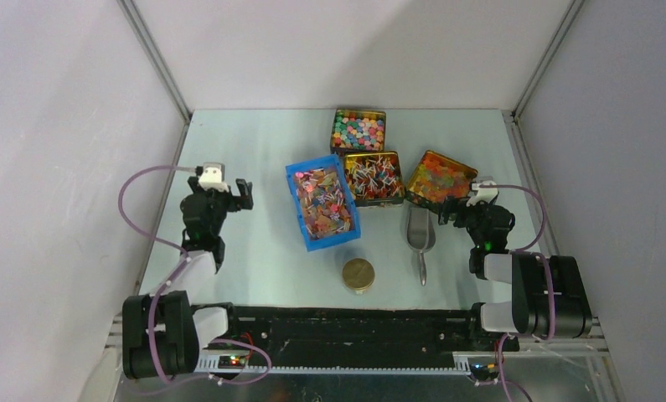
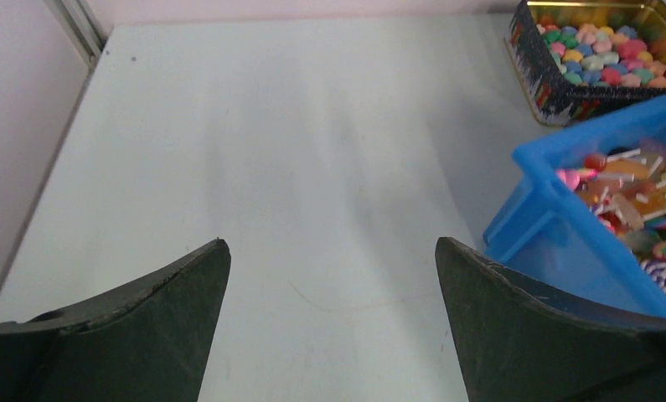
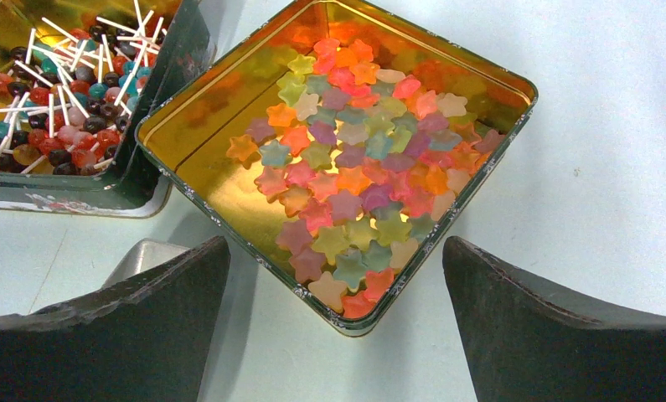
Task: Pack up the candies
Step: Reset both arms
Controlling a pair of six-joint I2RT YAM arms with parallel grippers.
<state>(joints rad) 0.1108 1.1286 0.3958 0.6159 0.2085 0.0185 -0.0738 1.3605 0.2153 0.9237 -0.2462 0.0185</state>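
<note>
Station inventory as I read it from my console.

1. Left gripper [image 2: 331, 243]: I log the jaws spread wide with nothing between them. It sits at the left of the top view, over bare table [image 1: 254, 151], well apart from the containers.
2. Right gripper [image 3: 336, 240]: I log it wide apart as well, and unloaded. It is at the right of the top view. In its wrist view it is at the near corner of the star tin.
3. Blue bin [image 1: 297, 205]: centre of the top view, long side running up the frame. The candies [image 1: 322, 201] fill it as a mixed orange, pink, purple and white heap. I see some thin white sticks among them at the right edge of the left wrist view.
4. Patterned tin [image 2: 564, 105]: upper centre of the top view, just beyond the bin, loaded with round pastel pieces [image 2: 601, 59].
5. Middle tin [image 3: 61, 197]: right of the bin, touching the star tin at one corner. It holds small dark and red sweets on white sticks.
6. Star tin [image 3: 195, 126]: gold inside, tilted square to the right of the middle tin. Soft star-shaped pieces [image 3: 354, 184] cover about half its floor.
7. Metal scoop [image 1: 420, 234]: lying below the two right-hand tins, handle pointing to the bottom of the frame.
8. Round gold container [image 1: 358, 275]: lower centre, standing alone below the bin.
</note>
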